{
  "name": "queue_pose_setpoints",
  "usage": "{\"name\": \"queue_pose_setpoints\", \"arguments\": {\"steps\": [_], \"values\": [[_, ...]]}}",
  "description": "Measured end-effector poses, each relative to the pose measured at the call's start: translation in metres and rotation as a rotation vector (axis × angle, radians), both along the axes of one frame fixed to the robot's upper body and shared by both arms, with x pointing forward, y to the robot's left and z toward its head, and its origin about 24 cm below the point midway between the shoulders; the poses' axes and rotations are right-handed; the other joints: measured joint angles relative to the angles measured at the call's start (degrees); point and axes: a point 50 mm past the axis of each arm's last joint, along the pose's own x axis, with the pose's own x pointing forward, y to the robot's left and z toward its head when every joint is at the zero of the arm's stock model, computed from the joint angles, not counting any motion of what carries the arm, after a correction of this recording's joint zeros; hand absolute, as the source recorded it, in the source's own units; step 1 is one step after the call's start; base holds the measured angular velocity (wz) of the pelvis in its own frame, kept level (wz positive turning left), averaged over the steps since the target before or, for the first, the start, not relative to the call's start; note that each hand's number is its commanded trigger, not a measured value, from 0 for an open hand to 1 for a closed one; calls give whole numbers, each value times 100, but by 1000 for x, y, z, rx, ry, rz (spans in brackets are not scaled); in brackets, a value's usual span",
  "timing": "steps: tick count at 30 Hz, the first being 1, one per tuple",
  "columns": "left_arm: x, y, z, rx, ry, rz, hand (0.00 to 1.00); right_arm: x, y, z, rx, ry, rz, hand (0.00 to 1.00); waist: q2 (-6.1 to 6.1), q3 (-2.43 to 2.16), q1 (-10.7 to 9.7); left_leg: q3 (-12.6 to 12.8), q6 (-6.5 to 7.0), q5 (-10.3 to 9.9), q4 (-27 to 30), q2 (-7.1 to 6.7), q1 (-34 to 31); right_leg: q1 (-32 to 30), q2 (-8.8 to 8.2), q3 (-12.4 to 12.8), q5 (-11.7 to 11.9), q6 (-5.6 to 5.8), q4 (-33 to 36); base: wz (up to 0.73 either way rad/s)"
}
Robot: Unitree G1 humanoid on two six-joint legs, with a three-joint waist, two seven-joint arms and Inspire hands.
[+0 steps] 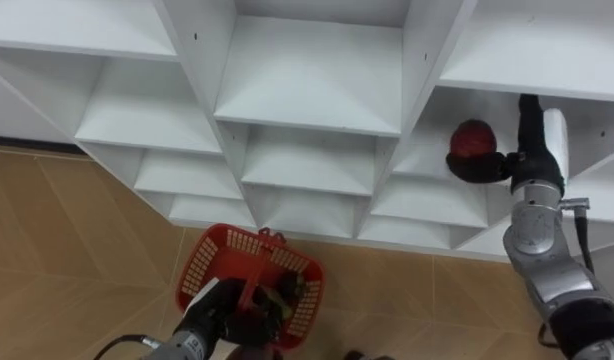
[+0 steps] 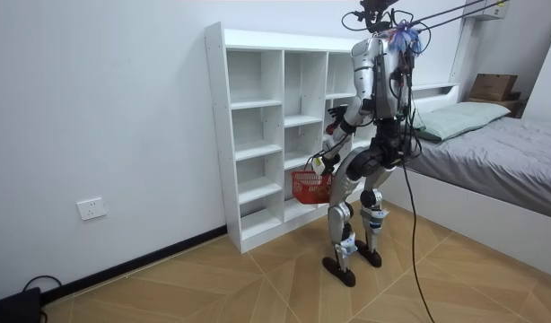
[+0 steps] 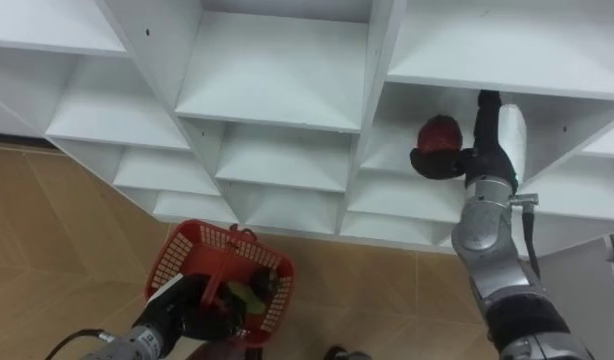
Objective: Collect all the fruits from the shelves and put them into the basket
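**Picking under way: fruit not yet gripped, not yet in the basket**

You are standing close against the white closet, mid-collection. Your right hand reaches into a compartment on the right side, its dark fingers open beneath a red fruit. The fruit sits at the front of that compartment's shelf; whether it has lifted clear of the board cannot be told.

Your left hand is clenched on the handle of the red basket, held low in front of you and well apart from the fruit. At least one yellowish-green item already lies in it.

Judgement: the step in hand is the grasp and withdrawal. The next move calls for closing the fingers on the fruit and drawing it out past the shelf edge and the upright, then carrying it down and across to the basket's open mouth before you let go.

Orientation: the fruit is near round, with no clear long axis, and its stem end cannot be made out. The basket's mouth faces up, and its long axis appears to run roughly left to right.
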Motion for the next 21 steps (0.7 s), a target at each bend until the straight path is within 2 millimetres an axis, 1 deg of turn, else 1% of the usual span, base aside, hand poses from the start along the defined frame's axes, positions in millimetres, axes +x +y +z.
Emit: {"name": "queue_pose_setpoints", "arguments": {"steps": [4, 9, 18, 21], "values": [[0, -2, -1, -2, 5, 3, 100, 3, 3, 11, -6, -69, -12, 0, 17, -1, -15, -3, -1, -1, -57, 7, -9, 2, 5, -23, 2, 3, -33, 0], [1, -5, -1, -7, 1, 8, 100, 7, 8, 21, -27, -124, 1, 0, 23, -3, -17, 21, -2, 2, -95, 0, -11, -59, 4, 26, 3, 4, -29, -3], [2, -7, -1, -15, -2, 5, 100, 8, 11, 21, -53, -105, 41, 0, 13, 1, -26, 93, 5, 8, -171, -31, 5, -89, -2, 89, -10, 25, -73, -2], [2, -7, -1, -16, 0, 5, 100, 8, 13, 17, -56, -72, 70, 0, -17, 19, -17, 152, 15, 24, -251, -31, 64, -82, -11, 129, -14, 33, -83, -4]]}}
